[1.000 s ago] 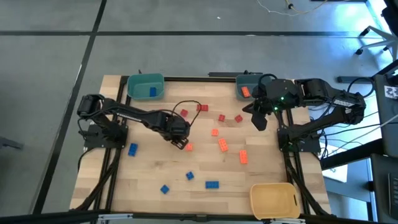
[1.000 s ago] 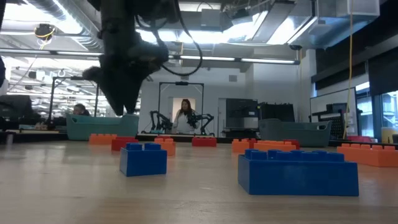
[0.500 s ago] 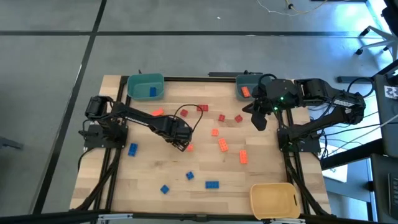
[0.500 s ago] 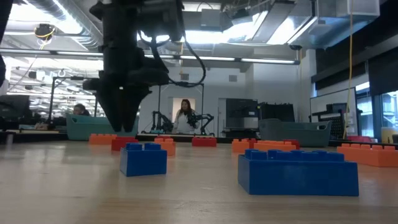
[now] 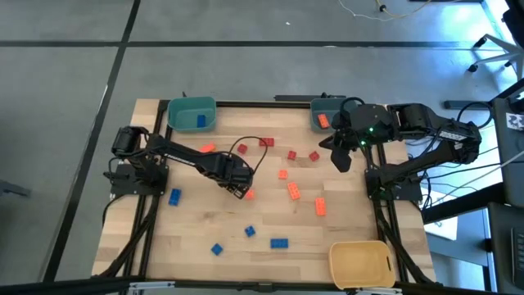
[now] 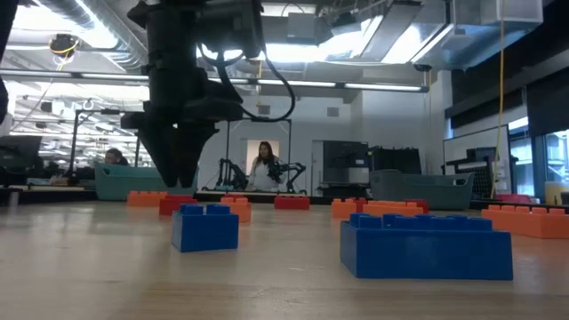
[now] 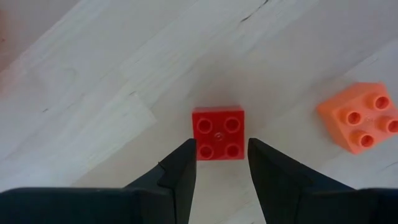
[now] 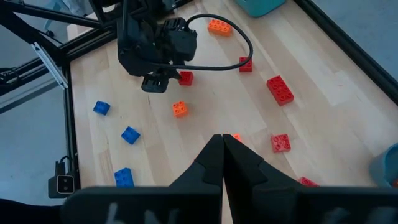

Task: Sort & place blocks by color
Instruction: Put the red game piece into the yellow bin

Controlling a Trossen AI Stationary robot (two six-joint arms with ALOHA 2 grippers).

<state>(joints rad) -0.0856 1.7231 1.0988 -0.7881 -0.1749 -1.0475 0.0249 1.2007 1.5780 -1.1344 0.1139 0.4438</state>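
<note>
Red, orange and blue blocks lie scattered flat on the wooden table [image 5: 188,229]. My left gripper [image 7: 221,163] hangs open near the table's middle [image 5: 238,187], pointing down just over a small red square block [image 7: 217,132]. Its fingertips stand either side of the block's near edge and touch nothing. An orange block [image 7: 360,117] lies beside it. The right wrist view shows the same red block [image 8: 185,78] next to that gripper. My right gripper [image 8: 222,140] is shut and empty, held high at the far right [image 5: 340,160].
At the far edge stand a teal bin [image 5: 192,113] holding a blue block and a grey-blue bin [image 5: 327,115] holding an orange block. A yellow bin [image 5: 360,262] sits at the near right. Several blue blocks [image 5: 278,242] lie near the front, with orange blocks [image 5: 293,192] and red blocks [image 5: 266,142] mid-table.
My left gripper has sunk toward the red block and tipped more nearly straight down, staying open. The arm's shift has uncovered an orange block behind it. It has kept still over the last half second.
</note>
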